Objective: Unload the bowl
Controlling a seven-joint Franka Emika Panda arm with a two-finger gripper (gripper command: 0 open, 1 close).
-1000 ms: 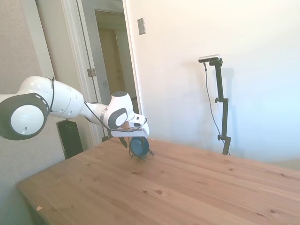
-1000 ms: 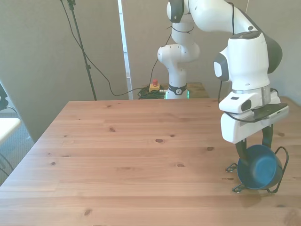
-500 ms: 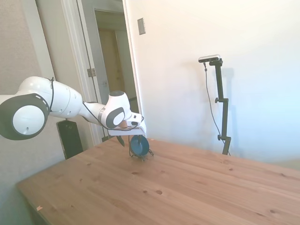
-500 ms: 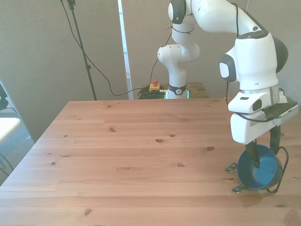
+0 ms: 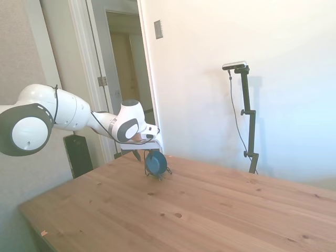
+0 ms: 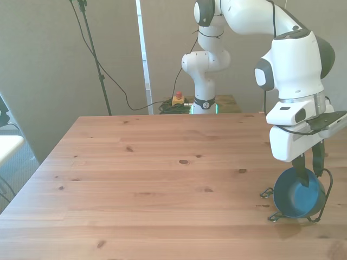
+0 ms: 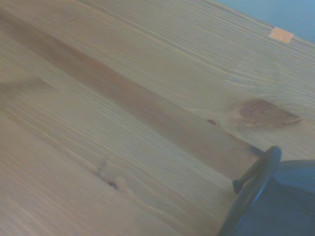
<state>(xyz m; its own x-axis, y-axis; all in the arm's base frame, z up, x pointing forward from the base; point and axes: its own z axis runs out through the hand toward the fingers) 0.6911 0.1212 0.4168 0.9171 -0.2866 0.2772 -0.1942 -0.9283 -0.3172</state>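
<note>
The dark blue bowl (image 6: pixel 295 197) stands on its edge in a thin black wire rack (image 6: pixel 267 192), near the table's corner at the front view's right. Its hollow faces the front camera. My gripper (image 6: pixel 308 172) hangs just above it, open, with one finger (image 6: pixel 300 174) in front of the bowl's upper rim and the other behind it. In the side view the bowl (image 5: pixel 155 163) sits under the gripper (image 5: pixel 144 157) at the table's far edge. The wrist view catches the bowl's rim (image 7: pixel 256 182) close up over the wood.
The wooden table (image 6: pixel 152 173) stretches wide toward the front view's left. The bowl's rack stands close to the table's edge at the front view's right. A red button (image 6: pixel 177 98) lies beyond the table by the robot's base.
The gripper has shifted toward the front view's right, so its fingers now straddle the bowl's upper rim. The bowl and rack have not moved.
</note>
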